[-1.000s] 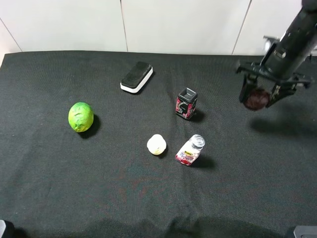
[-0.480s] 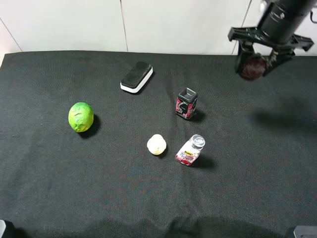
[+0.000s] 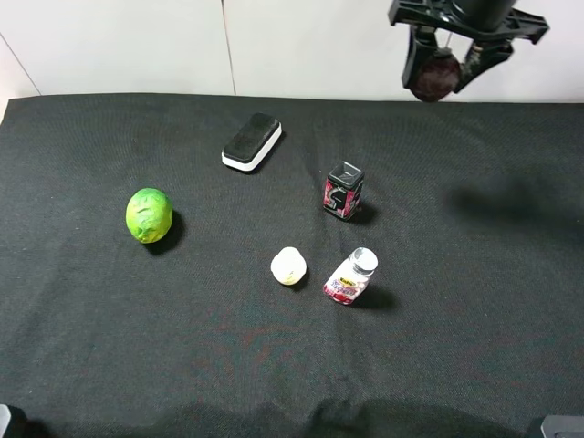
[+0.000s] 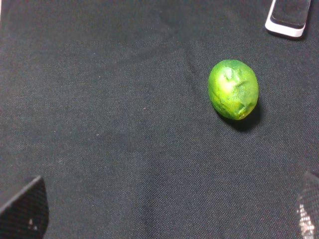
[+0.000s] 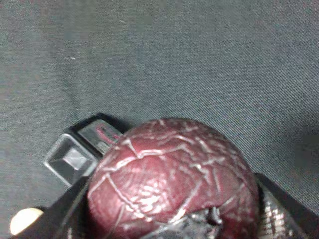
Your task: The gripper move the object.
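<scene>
My right gripper (image 3: 440, 57), a black claw with thin splayed fingers, is shut on the dark maroon ball (image 3: 432, 78) and holds it high above the far right of the black table. In the right wrist view the ridged maroon ball (image 5: 174, 179) fills the frame between the black fingers (image 5: 276, 211). My left gripper shows only as dark finger tips (image 4: 25, 209) at the frame edge in the left wrist view, high over the table's left side, with nothing in it.
On the black cloth (image 3: 474, 301) lie a green lime-like fruit (image 3: 149, 214) (image 4: 233, 89), a black-and-white eraser (image 3: 252, 141), a small black-red box (image 3: 344, 191), a pale yellowish ball (image 3: 288, 265) and a small tipped bottle (image 3: 351, 277).
My right gripper has risen and moved left toward the back of the table, carrying the maroon ball. Nothing else on the table has moved.
</scene>
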`<state>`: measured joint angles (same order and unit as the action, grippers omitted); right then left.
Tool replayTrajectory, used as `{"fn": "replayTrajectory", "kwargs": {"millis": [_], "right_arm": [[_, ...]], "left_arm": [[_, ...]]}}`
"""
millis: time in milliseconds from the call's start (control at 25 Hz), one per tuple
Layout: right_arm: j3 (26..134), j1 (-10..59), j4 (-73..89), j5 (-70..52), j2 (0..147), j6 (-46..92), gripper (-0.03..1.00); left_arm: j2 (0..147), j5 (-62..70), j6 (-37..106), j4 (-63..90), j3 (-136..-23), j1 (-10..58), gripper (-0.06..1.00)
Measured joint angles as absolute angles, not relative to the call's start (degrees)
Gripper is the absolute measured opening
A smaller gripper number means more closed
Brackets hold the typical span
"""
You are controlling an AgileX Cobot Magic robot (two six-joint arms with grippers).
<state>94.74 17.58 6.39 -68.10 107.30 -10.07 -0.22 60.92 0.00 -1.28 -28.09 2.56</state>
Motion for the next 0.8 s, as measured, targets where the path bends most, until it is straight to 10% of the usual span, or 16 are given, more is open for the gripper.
{"fn": "replayTrajectory", "kwargs": {"millis": [800], "right_arm": [[112.1, 26.0, 6.58, -67.08, 123.67, -10.9, 0.45]], "left_arm": [[-0.22, 60.92, 0.0, -1.28, -28.09, 2.56, 0.98]]}}
